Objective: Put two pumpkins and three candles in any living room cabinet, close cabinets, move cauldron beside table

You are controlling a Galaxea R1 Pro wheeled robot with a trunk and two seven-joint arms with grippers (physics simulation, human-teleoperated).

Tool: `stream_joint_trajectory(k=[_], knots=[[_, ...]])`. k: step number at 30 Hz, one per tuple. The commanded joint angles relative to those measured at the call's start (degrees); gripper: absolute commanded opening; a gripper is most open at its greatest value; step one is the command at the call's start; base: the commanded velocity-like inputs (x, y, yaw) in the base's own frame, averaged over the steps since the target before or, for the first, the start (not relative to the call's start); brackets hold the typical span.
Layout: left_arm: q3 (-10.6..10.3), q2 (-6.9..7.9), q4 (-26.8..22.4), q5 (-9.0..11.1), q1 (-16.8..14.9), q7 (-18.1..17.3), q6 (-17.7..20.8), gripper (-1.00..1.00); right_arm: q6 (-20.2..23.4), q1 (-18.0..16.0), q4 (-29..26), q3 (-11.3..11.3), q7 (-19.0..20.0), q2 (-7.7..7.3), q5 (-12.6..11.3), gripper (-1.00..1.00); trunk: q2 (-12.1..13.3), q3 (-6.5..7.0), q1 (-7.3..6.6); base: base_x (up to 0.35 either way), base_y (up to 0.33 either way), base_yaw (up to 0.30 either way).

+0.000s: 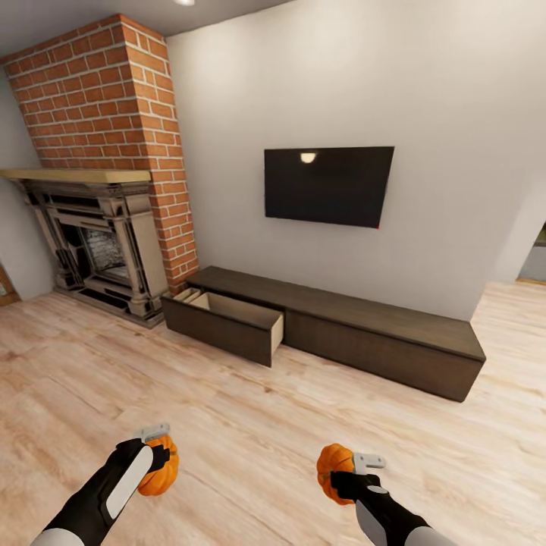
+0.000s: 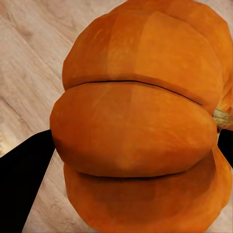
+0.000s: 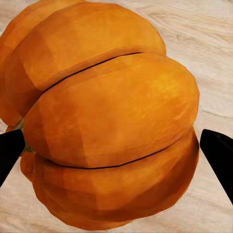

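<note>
Each claw grips pumpkin [image 1: 158, 472] [image 1: 334, 469]; cabinet [image 1: 356, 334] drawer [image 1: 227, 322] open.

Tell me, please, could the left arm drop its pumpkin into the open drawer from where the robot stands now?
Probably not yet. The left gripper holds its pumpkin low and near the robot, while the open drawer sits across a stretch of bare floor. Nothing blocks the way, so the base should drive closer.
</note>
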Motion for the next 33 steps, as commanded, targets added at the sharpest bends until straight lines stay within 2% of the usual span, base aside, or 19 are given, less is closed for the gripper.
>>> stream_joint_trajectory(k=[1,18,33], knots=[[-0.31,0.08,-0.07,0.38,-0.05,0.58,0.04,-1.0,-0.01,-0.05,-0.06,0.51,-0.4,-0.01,-0.45,-1.0,-0.04,-0.06,0.03,0.28,0.223,0.003],[-0.34,0.18,-0.09,0.09,-0.05,0.58,0.04,-1.0,-0.01,-0.05,0.02,0.51,-0.4,-0.01,-0.46,-1.0,-0.04,-0.06,0.03,0.282,0.222,0.0],[-0.31,0.85,-0.38,0.09,-0.05,0.58,0.04,-1.0,-0.09,-0.05,0.03,0.51,-0.39,-0.01,-0.46,-1.0,-0.04,-0.06,0.03,0.282,0.224,0.0]])
